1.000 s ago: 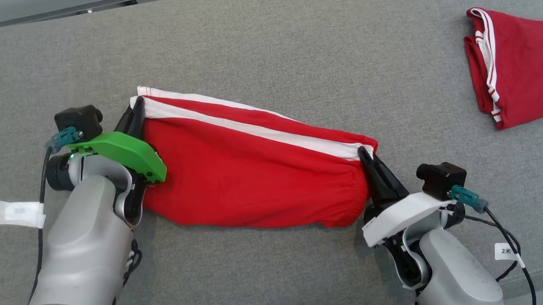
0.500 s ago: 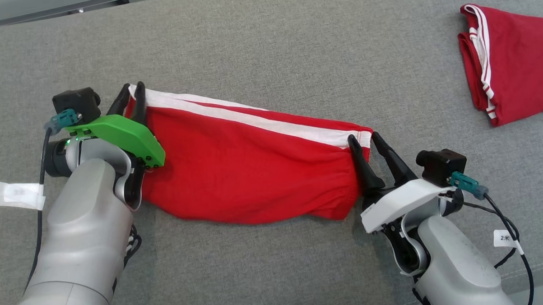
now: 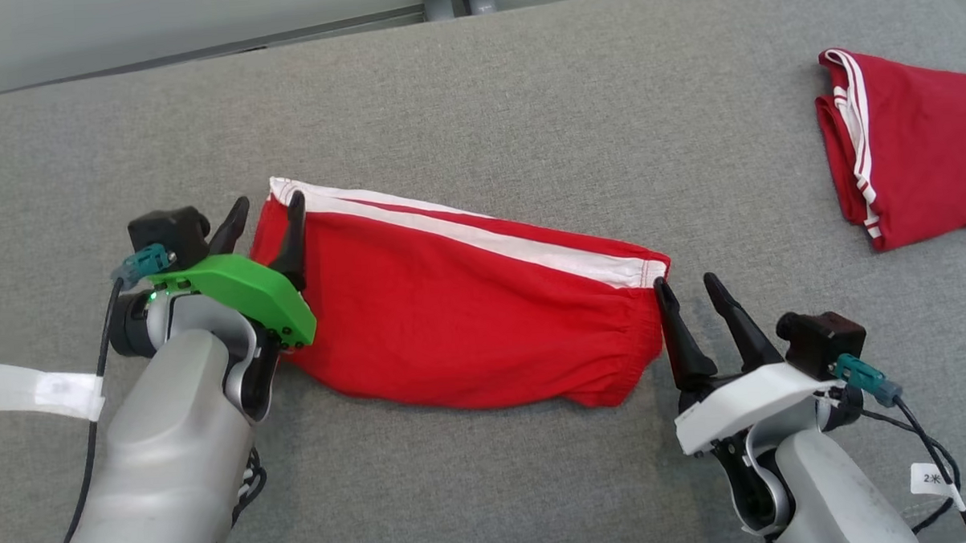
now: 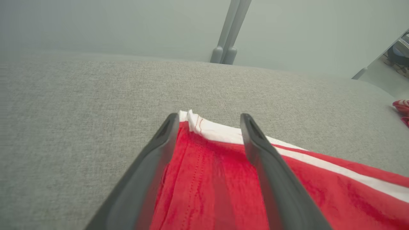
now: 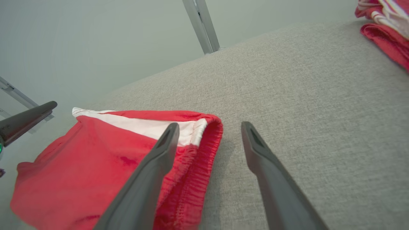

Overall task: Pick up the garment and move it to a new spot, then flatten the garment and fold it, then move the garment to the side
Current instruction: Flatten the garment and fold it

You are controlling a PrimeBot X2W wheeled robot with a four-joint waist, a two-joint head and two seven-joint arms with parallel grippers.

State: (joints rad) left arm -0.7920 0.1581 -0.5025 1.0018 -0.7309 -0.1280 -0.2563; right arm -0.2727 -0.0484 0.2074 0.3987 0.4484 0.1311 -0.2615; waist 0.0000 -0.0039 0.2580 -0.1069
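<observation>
At the left, the left gripper (image 3: 270, 200) is seen with its jaws apart, where a second ago they were pinched together on the left end of the garment (image 3: 469, 320); one finger now lies over that end and the other stands just beside it on the grey cloth surface (image 3: 525, 101). The garment, a pair of red shorts with a white stripe, has been let go and lies long and flat across the middle of the surface, the striped edge on its far side and the gathered waistband at its right end. At that end the right gripper (image 3: 684, 283) has likewise been opened, its jaws wide apart, the nearer finger at or just beside the waistband corner and the other over bare surface. From this it is judged that a lengthwise fold has been laid down and released, and that a further fold or the move to the side remains. Well apart at the far right, a second folded red garment (image 3: 921, 152) is seen.
</observation>
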